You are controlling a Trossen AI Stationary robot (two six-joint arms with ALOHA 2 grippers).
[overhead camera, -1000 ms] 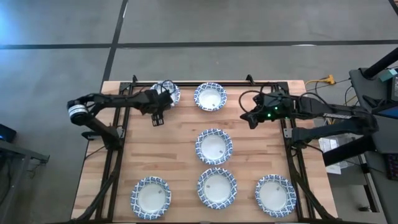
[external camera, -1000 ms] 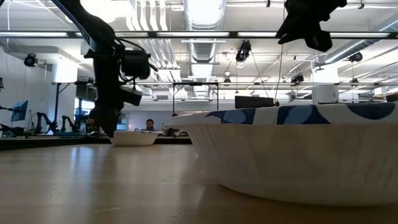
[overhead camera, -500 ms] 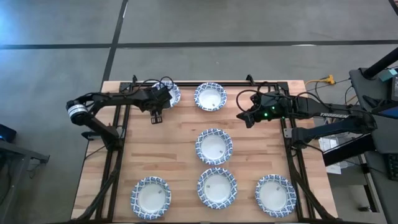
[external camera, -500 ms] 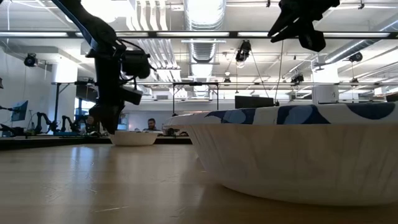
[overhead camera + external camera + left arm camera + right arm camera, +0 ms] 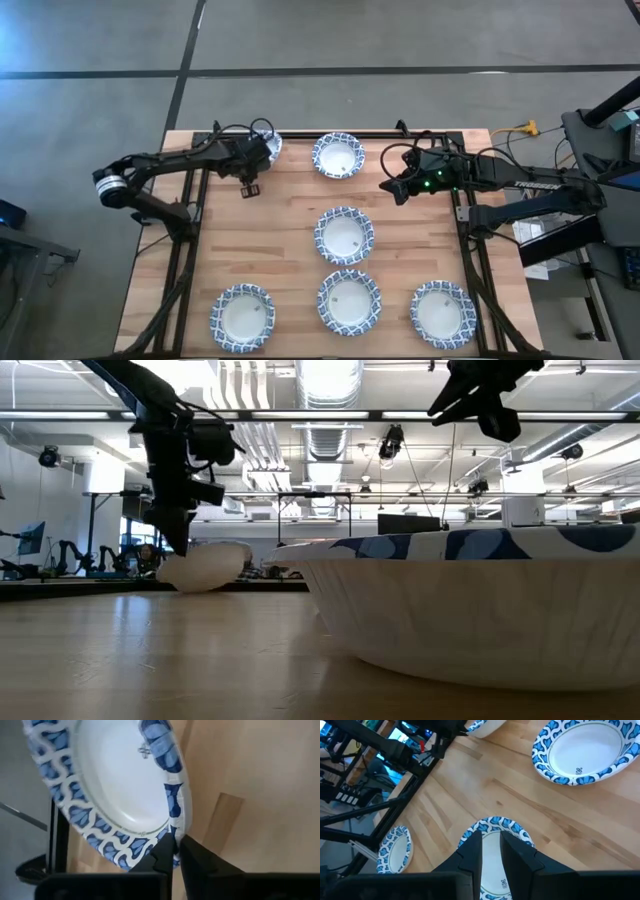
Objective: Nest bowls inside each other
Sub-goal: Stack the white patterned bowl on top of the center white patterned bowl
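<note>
Far-left corner of the wooden tabletop [image 5: 290, 250]: left gripper [image 5: 175, 851] fingers pinch a blue-and-white lattice-rimmed paper bowl [image 5: 107, 785], tilted for lifting. Right gripper [image 5: 388, 187] waits, fingers slightly parted.

A robotics laboratory in a large industrial hall is shown. In the low view, exposed ducts [image 5: 330, 430] and strip lights [image 5: 330, 375] are seen on an open ceiling, with monitors [image 5: 405, 523] and other robot arms [image 5: 70, 552] at benches [image 5: 60, 588] behind. In the high view, a wooden tabletop [image 5: 290, 225] on a black metal frame [image 5: 180, 275] is set on a grey concrete floor [image 5: 320, 35], with cabling [image 5: 520, 130] beside it.
</note>
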